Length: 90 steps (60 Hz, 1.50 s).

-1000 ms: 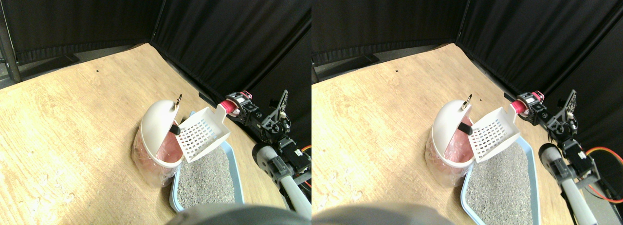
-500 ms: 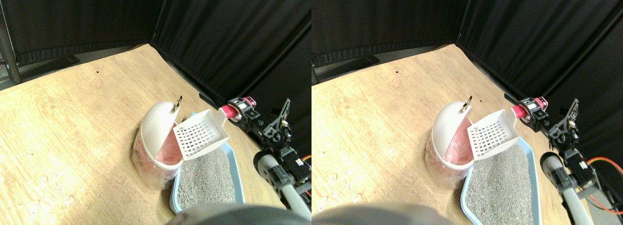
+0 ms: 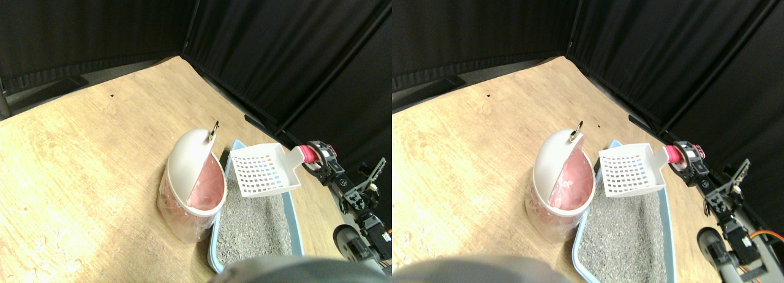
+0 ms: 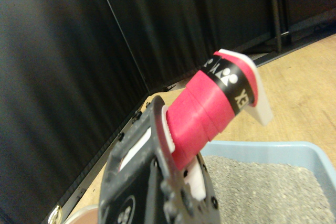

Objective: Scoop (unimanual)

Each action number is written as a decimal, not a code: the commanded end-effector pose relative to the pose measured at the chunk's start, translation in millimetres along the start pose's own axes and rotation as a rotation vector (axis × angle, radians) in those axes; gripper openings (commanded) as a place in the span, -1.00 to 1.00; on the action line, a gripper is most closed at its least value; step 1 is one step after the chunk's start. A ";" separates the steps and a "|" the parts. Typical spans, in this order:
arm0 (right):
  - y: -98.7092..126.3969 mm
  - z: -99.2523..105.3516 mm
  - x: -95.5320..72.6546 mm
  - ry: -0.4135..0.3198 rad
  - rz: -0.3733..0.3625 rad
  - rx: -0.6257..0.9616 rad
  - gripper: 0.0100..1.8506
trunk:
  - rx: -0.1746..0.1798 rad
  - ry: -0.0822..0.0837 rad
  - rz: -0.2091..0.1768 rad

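The white slotted scoop [image 3: 264, 173] hangs level over the far end of the blue litter tray [image 3: 291, 217], and nothing shows in its basket. My right gripper [image 3: 320, 163] is shut on its pink wrapped handle [image 3: 306, 153], which fills the middle of the wrist view [image 4: 205, 108] beside the dark jaw. Grey litter [image 3: 254, 225] fills the tray. Left of the tray and touching it stands the white swing-lid bin [image 3: 187, 155] with its pink liner [image 3: 207, 186]; the scoop is clear of its opening.
Black curtains [image 3: 275, 44] close off the back and right side close behind the gripper. A wooden tabletop spreads to the left. A metal ring [image 3: 214, 128] sticks up from the bin lid. My arm's links [image 3: 361, 203] run down the lower right.
The scoop has pulled away from the bin's opening, swung right and levelled out over the tray. A small dark piece at the bin mouth is gone from view. The camera has shifted too.
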 end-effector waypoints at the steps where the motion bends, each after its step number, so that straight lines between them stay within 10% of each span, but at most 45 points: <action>1: -6.7 7.5 -0.9 -0.098 -0.018 0.054 -0.95 | 0.021 -0.016 -0.025; 46: -58.5 -64.0 -69.9 -0.149 -0.306 0.212 -0.95 | 0.171 0.036 -0.152; 90: -62.9 -125.2 -89.8 -0.060 -0.447 0.314 -0.95 | 0.197 0.061 -0.155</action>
